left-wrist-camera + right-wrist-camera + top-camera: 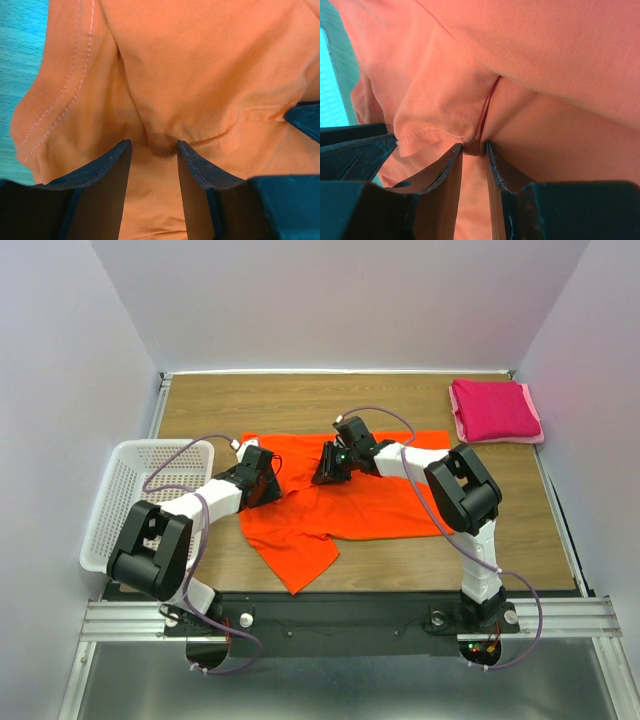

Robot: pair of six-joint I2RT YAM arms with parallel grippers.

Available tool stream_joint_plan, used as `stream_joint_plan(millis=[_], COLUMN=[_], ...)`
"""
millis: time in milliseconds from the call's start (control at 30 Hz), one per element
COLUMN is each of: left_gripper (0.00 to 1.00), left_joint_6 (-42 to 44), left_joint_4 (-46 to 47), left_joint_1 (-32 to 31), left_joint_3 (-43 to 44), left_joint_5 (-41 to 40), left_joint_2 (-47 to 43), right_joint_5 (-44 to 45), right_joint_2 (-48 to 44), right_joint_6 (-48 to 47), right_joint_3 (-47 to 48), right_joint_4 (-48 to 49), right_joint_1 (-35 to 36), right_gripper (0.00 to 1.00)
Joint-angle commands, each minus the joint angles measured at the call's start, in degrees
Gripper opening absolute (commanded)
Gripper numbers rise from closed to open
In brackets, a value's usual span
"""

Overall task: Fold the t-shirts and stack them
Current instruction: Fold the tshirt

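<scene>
Pinching an orange shirt [350,502] fold on the table [300,400], my right tool [474,145] is nearly closed. My left tool [154,145] straddles a pucker, half open, grip undetermined. Pink shirt [495,410] lies folded far right.

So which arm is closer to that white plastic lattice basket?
Left. The left fingers are at the bright orange cloth t-shirt's edge near the basket; the right fingers are farther off, mid-shirt.

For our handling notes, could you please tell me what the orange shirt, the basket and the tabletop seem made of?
Orange shirt: soft matte cloth, probably knit; it puckers and shows stitched hems. Basket: white, seemingly rigid plastic, with lattice walls. Tabletop: wood-grain surface, possibly laminate rather than solid wood.
</scene>
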Motion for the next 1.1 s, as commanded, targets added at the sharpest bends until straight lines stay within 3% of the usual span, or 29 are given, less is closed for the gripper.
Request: stream_joint_plan(millis=[0, 500, 867, 1067], left_gripper=[0.52, 0.44, 0.11, 0.01], left_joint_6=[1.06, 0.89, 1.32, 1.76], left_joint_4=[1.47, 2.0, 1.13, 0.07], left_joint_1=[-0.31, -0.49, -0.58, -0.58], left_joint_3=[0.79, 1.49, 2.37, 2.99], left_joint_5=[-0.01, 0.78, 1.22, 0.34], left_joint_2=[0.28, 1.07, 0.11, -1.12], right_joint_5=[1.24, 6.16, 3.71, 2.65], right_joint_2=[-0.93, -5.33, -2.78, -1.73], right_joint_6=[0.29, 0.03, 0.91, 0.73], right_joint_3=[1.88, 0.12, 1.79, 2.23], right_joint_4=[1.34, 0.73, 0.73, 0.64], right_joint_1=[1.03, 0.95, 1.38, 1.74], right_gripper=[0.32, 0.35, 0.35, 0.35])
